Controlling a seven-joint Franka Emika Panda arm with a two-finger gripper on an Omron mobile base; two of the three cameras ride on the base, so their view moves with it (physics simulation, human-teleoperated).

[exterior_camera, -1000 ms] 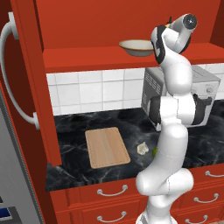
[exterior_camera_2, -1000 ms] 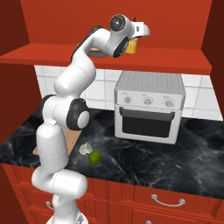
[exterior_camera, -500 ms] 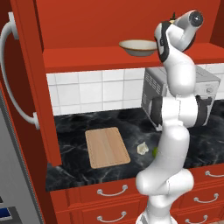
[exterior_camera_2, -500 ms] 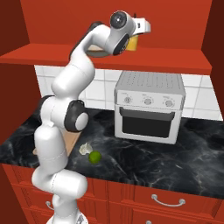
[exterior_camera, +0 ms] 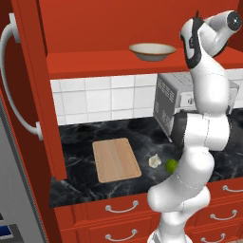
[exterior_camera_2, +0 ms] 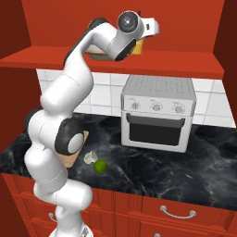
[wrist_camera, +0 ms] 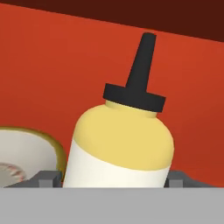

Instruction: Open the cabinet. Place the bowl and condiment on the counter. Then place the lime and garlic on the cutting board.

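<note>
Two base cameras behind the arm, one hand camera up close
Both base views look forward and down, sharing the counter (exterior_camera: 118, 130), the cutting board (exterior_camera: 116, 159) and the cabinet (exterior_camera: 118, 61) shelf; the hand view faces the condiment (wrist_camera: 120, 146) closely.

condiment (wrist_camera: 120, 144) held in the gripper, bowl on the cabinet (exterior_camera: 118, 64) shelf, above the counter (exterior_camera: 123, 133)

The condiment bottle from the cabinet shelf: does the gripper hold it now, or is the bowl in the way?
Probably yes. In the hand view the condiment is held upright between the closed fingers, and the bowl sits off to one side.
</note>
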